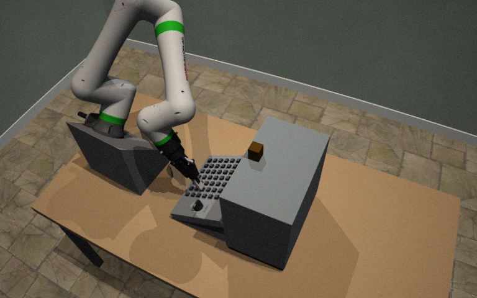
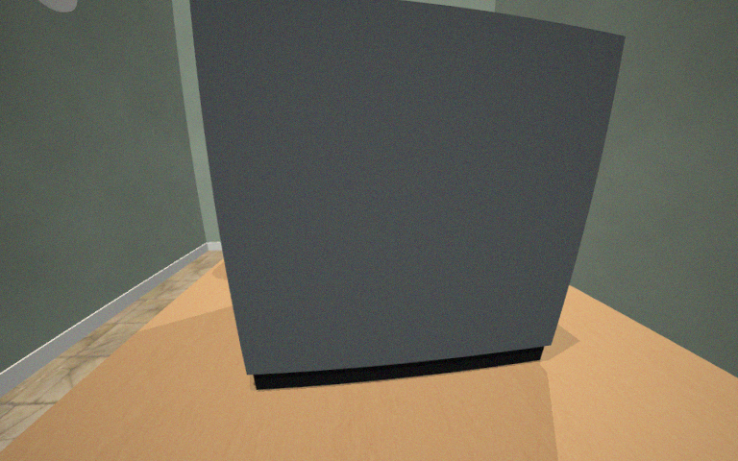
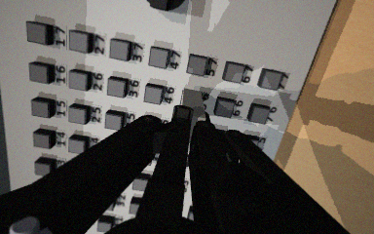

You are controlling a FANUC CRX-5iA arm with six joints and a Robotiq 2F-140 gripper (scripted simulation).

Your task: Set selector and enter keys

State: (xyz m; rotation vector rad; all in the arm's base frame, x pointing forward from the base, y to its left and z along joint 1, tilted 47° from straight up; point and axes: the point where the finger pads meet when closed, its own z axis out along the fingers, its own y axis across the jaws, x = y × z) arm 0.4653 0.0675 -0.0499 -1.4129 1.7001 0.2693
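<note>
The keypad panel [image 1: 184, 210] [image 3: 117, 21] slopes up to the large grey housing. Its dark grey keys stand in rows, and none shows a light. In the wrist view, key 46 [image 3: 154, 94], key 57 [image 3: 198, 64] and key 66 [image 3: 224, 106] are visible around the fingertips. My gripper [image 1: 200, 187] [image 3: 189, 103] is shut and empty, its tips low over the keypad beside key 56 [image 3: 193, 98], whose label is partly covered. Contact is not clear. The fingers hide many lower keys. The black selector knob [image 1: 197, 205] [image 3: 167, 3] is on the panel; its setting is unreadable.
The tall grey housing [image 1: 274, 172] [image 2: 403, 190] stands behind the keypad and fills most of the exterior view. An orange-brown cube [image 1: 255, 151] is on its top near the keypad side. The arm's grey pedestal [image 1: 109, 165] stands on the wooden table [image 1: 397, 225] [image 2: 403, 418].
</note>
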